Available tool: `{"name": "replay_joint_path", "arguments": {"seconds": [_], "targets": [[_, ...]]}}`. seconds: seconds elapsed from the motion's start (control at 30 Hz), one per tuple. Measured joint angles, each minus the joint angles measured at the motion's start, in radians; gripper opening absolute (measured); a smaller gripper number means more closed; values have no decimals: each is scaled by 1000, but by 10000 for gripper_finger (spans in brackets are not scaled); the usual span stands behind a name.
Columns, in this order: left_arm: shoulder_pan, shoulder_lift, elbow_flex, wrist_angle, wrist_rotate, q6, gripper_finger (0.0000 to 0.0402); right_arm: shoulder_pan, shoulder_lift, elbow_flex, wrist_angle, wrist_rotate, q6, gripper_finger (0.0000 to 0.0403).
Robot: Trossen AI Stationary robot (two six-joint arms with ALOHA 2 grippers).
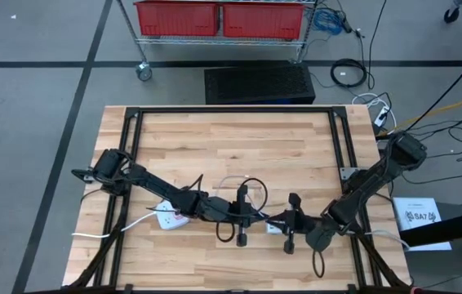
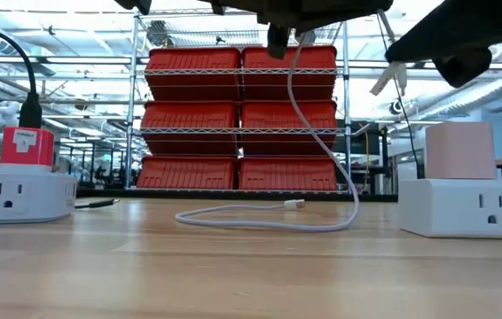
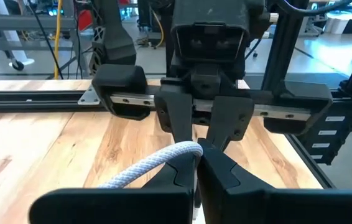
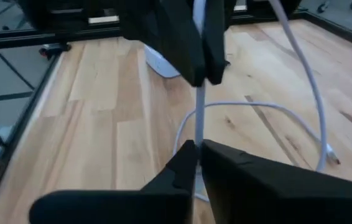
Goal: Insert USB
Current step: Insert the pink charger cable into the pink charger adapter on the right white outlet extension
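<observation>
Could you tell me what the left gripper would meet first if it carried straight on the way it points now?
Most likely the right gripper: it faces the left gripper head-on, both shut on the white cable.

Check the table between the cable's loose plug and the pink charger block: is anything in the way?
Nothing visible. In the low view the plug lies on bare wood, apart from the pink charger block atop the white power strip.
</observation>
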Motion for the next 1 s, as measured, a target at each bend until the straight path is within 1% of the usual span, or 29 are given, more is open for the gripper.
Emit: {"name": "replay_joint_path", "arguments": {"seconds": [0.13,0.23,0.4,0.53,0.67,0.83,0.9,1.0], "targets": [[5,0,-1,10,0,-1,7,15,3,12,-36,17,20,5],[11,2,1,10,4,-1,7,36,-6,23,-105,24,47,3],[23,31,28,7,44,0,6,80,-17,25,-229,63,113,1],[31,95,93,7,71,0,6,112,-17,24,-337,74,188,1],[37,153,176,-12,86,32,6,130,-16,24,-418,78,252,1],[48,175,254,-116,115,50,6,142,-16,1,-430,92,261,0],[48,177,259,-126,115,51,6,147,-16,-17,-422,96,276,0],[51,177,260,-129,118,51,6,148,-17,-45,-364,97,273,0]]}}
